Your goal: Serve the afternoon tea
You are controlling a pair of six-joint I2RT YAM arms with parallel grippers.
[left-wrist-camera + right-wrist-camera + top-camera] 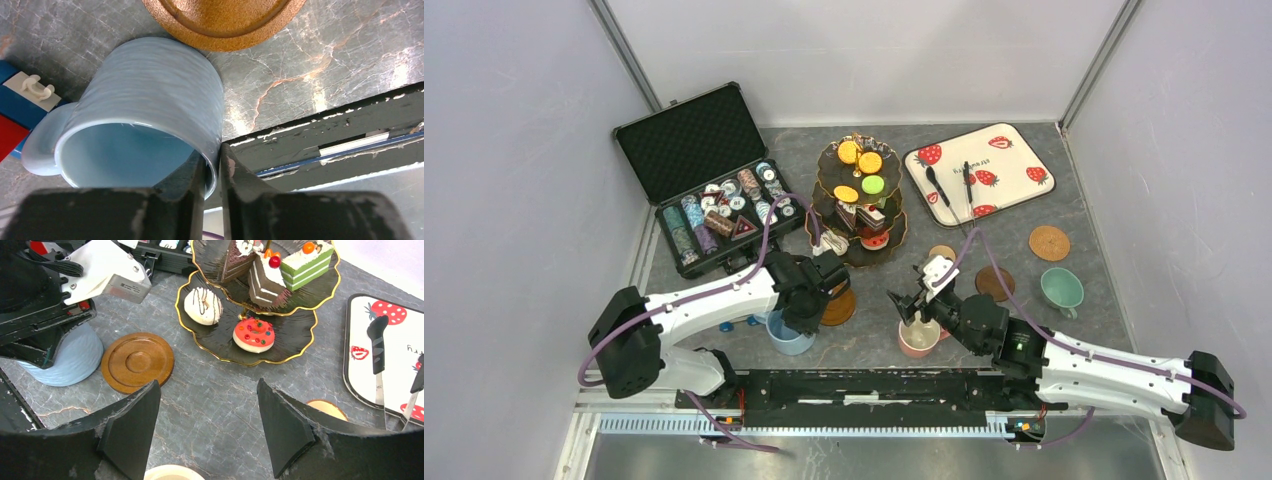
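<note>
Here the blue mug (150, 90) is pinched at its rim by the left gripper (212, 155), one finger inside, one outside; a wooden coaster (225, 20) is seen just beyond it. The right gripper (207, 390) is spread wide over the pink mug (919, 338), with the tiered stand (300, 325) ahead.

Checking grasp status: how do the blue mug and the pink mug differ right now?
The blue mug has its rim pinched by the left gripper; the pink mug is free, the right gripper open above it. The blue mug is pale blue, the pink mug pink. Both stand upright on the table.
</note>
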